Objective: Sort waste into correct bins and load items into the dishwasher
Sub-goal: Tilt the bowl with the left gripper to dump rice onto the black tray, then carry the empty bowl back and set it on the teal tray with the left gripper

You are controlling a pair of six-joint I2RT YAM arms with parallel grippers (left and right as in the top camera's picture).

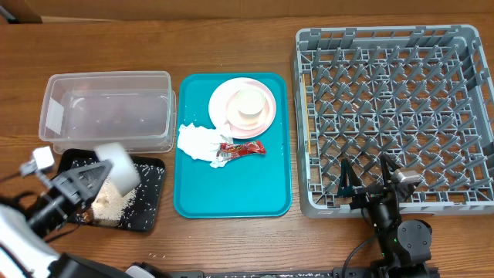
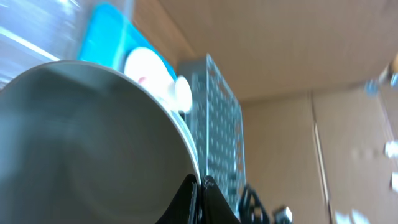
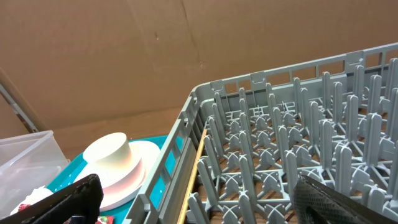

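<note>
Pinched at its rim by the closed left claw, the white bowl hangs tipped over the black tray, likely rigid, slick and breakable, so rim grips suit it; right claw gapes empty.

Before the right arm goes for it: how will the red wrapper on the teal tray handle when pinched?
Probably floppy and very light: the red wrapper lies flat and crinkled on the teal tray. Its shiny film may slip when pinched. One end meets the napkin, so a push could drag that along.
</note>
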